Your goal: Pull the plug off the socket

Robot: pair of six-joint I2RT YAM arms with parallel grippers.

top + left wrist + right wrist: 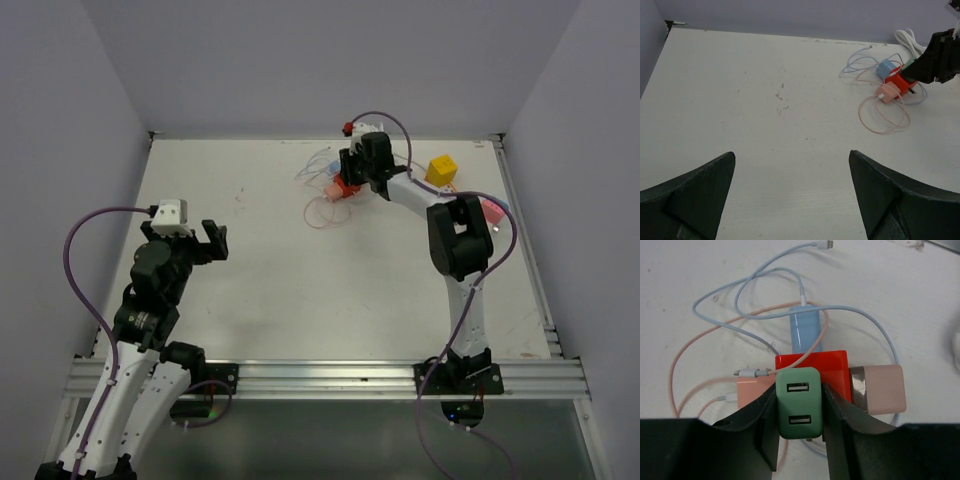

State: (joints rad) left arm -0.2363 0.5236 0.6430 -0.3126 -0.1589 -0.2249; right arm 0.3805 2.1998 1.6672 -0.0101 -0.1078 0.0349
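Observation:
A green two-port USB plug (799, 402) sits in the top of a red cube socket (832, 365) at the back of the table. My right gripper (799, 390) is shut on the green plug, one finger pressed against each side. A blue plug (805, 330) and two pink plugs (885, 387) stick out of the socket's other faces, with thin blue and pink cables looping around. In the top view the right gripper (352, 175) stands over the socket (345, 187). My left gripper (791, 154) hangs open over bare table at the left, far from the socket (897, 80).
A yellow cube (442, 169) stands behind the right arm near the back edge. A pink object (492, 210) lies beside the right forearm. A white coiled cable (907, 40) lies behind the socket. Walls bound the table at the back and sides.

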